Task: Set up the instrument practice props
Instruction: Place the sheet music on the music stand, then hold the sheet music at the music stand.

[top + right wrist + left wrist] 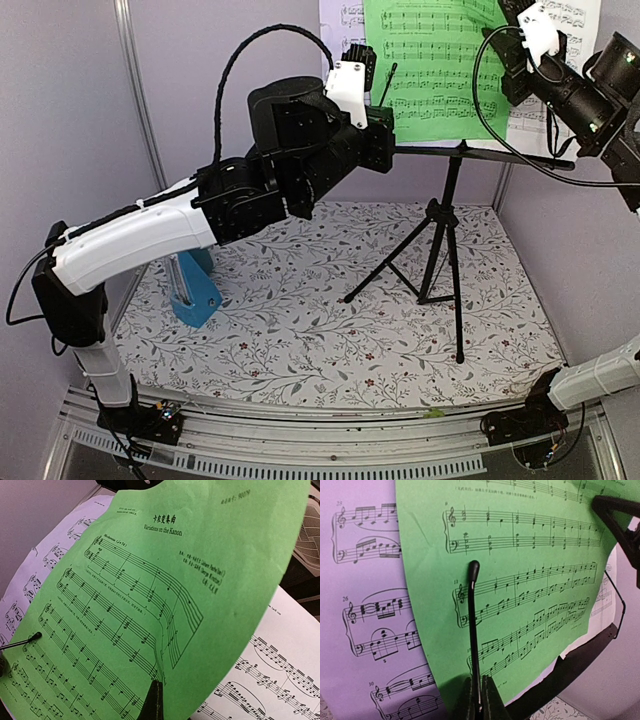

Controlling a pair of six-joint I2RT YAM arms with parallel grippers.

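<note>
The black tripod music stand (pixel 445 215) stands at the middle right of the table. A green sheet-music page (pixel 430 60) lies over white pages (pixel 570 25) on its desk. My left gripper (pixel 383 110) is shut on the stand's thin black page-holder rod (pixel 473 620), which rises in front of the green page (pixel 520 580); the jaws (pixel 478 679) are closed tight around it. My right gripper (pixel 156 684) is shut on the green page (pixel 150 580), which creases at the pinch. The small blue metronome (pixel 197 288) sits at the left, partly under my left arm.
The table has a floral cloth (pixel 300 330) and is boxed in by purple walls (pixel 60 120) on both sides and behind. The stand's tripod legs (pixel 385 275) spread across the middle right. A metal rail (pixel 320 430) runs along the near edge.
</note>
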